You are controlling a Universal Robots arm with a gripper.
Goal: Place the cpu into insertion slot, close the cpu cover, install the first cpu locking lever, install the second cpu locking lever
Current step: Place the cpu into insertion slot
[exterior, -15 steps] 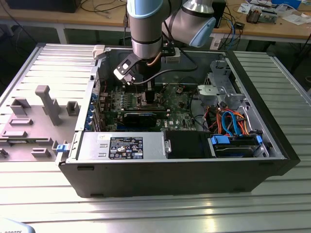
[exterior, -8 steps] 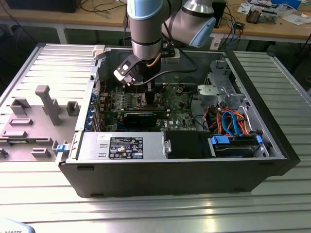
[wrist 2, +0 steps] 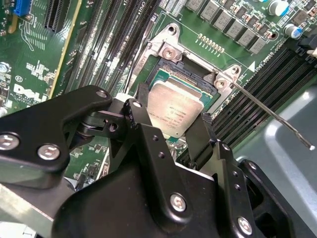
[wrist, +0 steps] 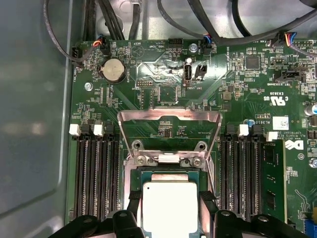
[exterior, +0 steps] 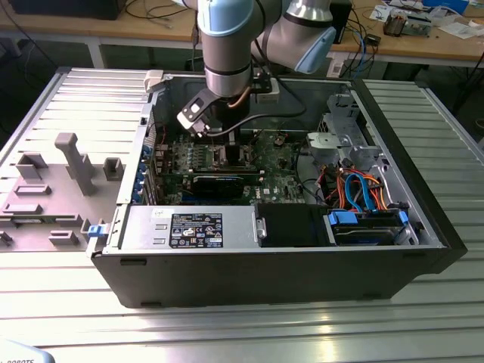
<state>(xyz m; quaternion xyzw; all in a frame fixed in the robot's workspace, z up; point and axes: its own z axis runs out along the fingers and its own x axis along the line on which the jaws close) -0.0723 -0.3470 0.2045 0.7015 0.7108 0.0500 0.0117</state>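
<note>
Gripping the cpu (wrist: 170,206) with jaws clamped on its edges, the gripper (wrist 2: 173,110) holds it at the insertion slot (wrist 2: 181,67). The cpu cover (wrist: 168,117) stands raised, a locking lever (wrist 2: 270,114) unlatched; closing and locking remain

This is a robotics lab or electronics workshop. An open computer case (exterior: 265,276) sits on a ribbed metal tabletop (exterior: 227,333) below the end effector (exterior: 225,144). Wooden benches (exterior: 431,47) behind it carry cables (exterior: 151,11) and electronics, and a grey fixture (exterior: 68,178) lies well off to one side.
</note>
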